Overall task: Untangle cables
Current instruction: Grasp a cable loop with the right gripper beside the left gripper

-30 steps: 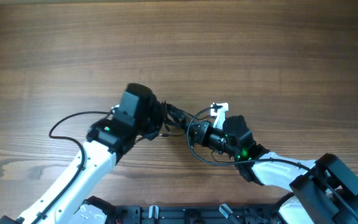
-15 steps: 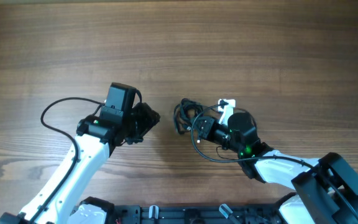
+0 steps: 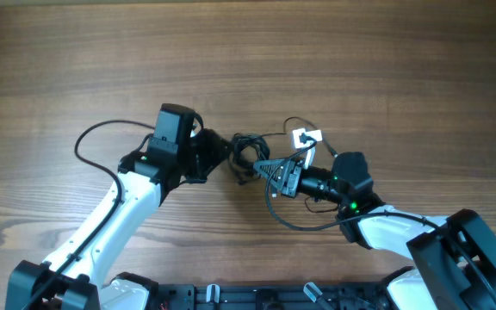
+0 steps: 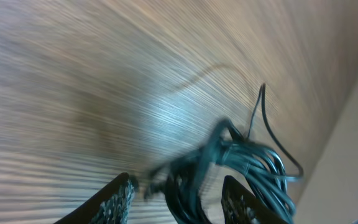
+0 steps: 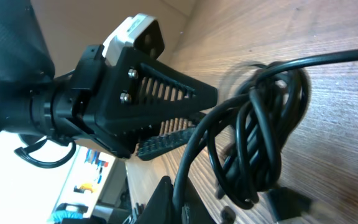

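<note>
The cables (image 3: 248, 153) hang as one small black knotted clump above the wooden table, just left of its middle, between the two arms. The left gripper (image 3: 224, 156) reaches in from the lower left. Half a second ago it stood off to the left of the clump with bare wood between them; now it has come right up to the clump. In the left wrist view its fingers (image 4: 118, 198) stand apart at the bottom of the frame, and the blurred bundle sits between them, nearer the right-hand finger. Whether either pad touches it cannot be told. A second ago this gripper was closed and pressed in against the clump and the other gripper. The right gripper (image 3: 262, 167) comes in from the lower right with its jaws together, its tip at the lower right edge of the clump and pinching a strand there, as it did in both earlier frames. The clump has drifted a little to the left since half a second ago. The white tag (image 3: 306, 136) on the right gripper has moved slightly up and left. One thin strand arcs from the clump up toward that tag.
</note>
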